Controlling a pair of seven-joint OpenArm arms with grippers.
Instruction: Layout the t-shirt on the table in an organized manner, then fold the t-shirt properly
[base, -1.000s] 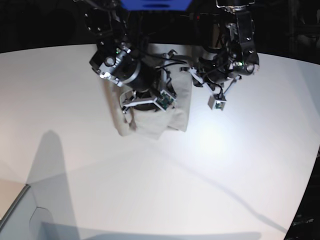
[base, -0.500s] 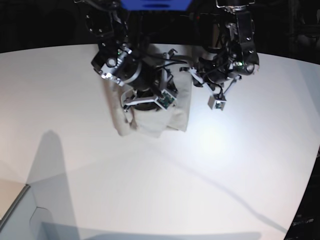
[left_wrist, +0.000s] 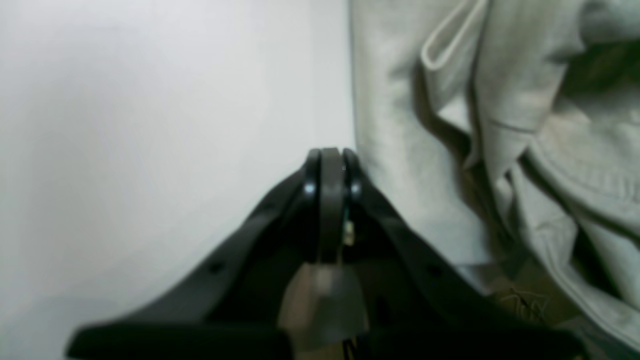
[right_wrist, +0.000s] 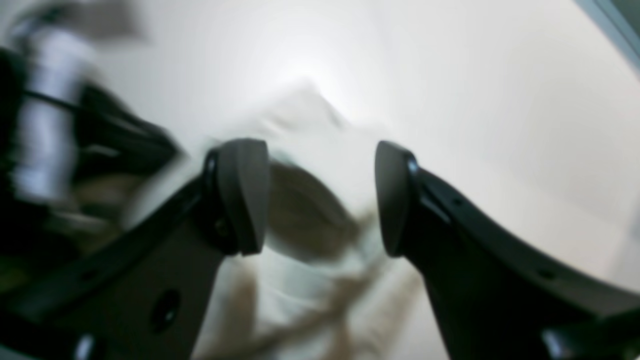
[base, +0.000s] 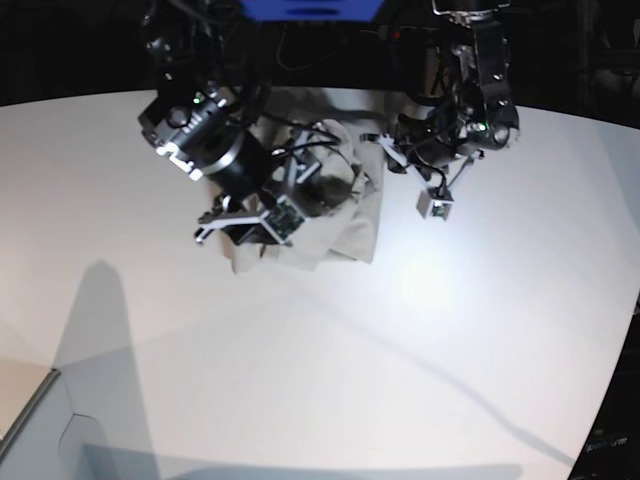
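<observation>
Nearest us in the base view, the white table (base: 350, 370) spreads out in front of the t-shirt, with soft shadows across it. A narrow dark strip (base: 30, 415) slants well apart from the shirt, toward our lower left.

Next we come to the t-shirt (base: 355, 238) itself, lying on the table, plain light grey-beige and bunched up. We see its near edge as uneven, while the side by the left arm runs fairly straight. The left wrist view shows us loose folds, a rolled ridge and stitched seams, with cloth lying over cloth.

Over the shirt we find the right gripper (right_wrist: 320, 200), its fingers spread wide with a gap between them and crumpled fabric behind. At the shirt's straight side is the left gripper (left_wrist: 327, 160), its fingers pressed together; we cannot tell whether they pinch any cloth.

Farther off, past the shirt's far side, we see a blue thing (base: 310, 9) at the top of the base view, too cropped for us to identify.
</observation>
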